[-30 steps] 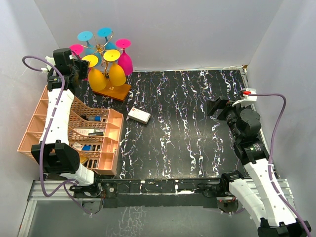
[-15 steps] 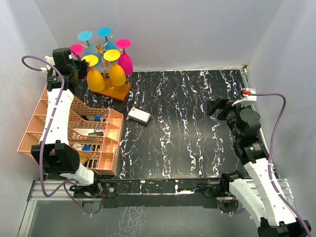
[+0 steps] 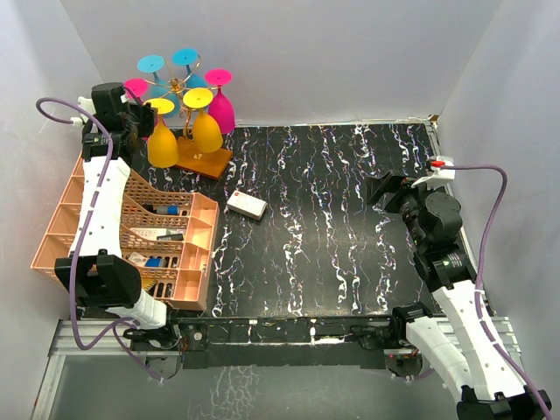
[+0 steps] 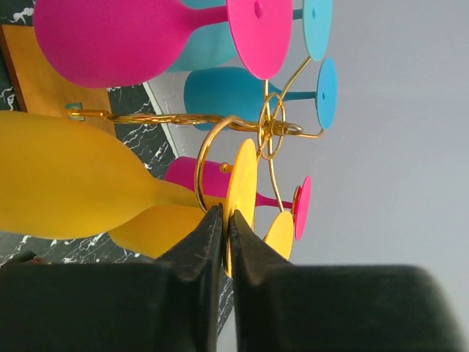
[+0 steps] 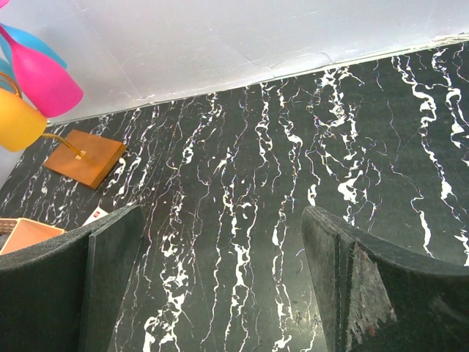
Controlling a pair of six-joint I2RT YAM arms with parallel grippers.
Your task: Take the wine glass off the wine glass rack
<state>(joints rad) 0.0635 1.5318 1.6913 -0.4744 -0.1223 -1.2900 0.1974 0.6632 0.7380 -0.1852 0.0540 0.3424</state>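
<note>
The wine glass rack (image 3: 180,86) is a gold wire stand on an orange-brown wooden base (image 3: 206,161) at the far left. Several glasses hang on it upside down: yellow, pink and blue. My left gripper (image 3: 140,118) is shut on the flat foot (image 4: 242,180) of the left yellow wine glass (image 3: 162,145). In the left wrist view my gripper (image 4: 225,213) pinches the foot's edge, and the stem still passes through a curled gold arm (image 4: 203,158). My right gripper (image 3: 385,188) is open and empty at the right, also in its wrist view (image 5: 220,279).
A peach lattice basket (image 3: 87,210) holding small items stands at the left, under my left arm. A white flat box (image 3: 246,206) lies on the black marbled table near the rack. A second yellow glass (image 3: 207,131) and a pink one (image 3: 224,111) hang close by. White walls enclose the table.
The held yellow glass has shifted left, away from the rack's pole, with my left gripper. The right arm has not moved.
</note>
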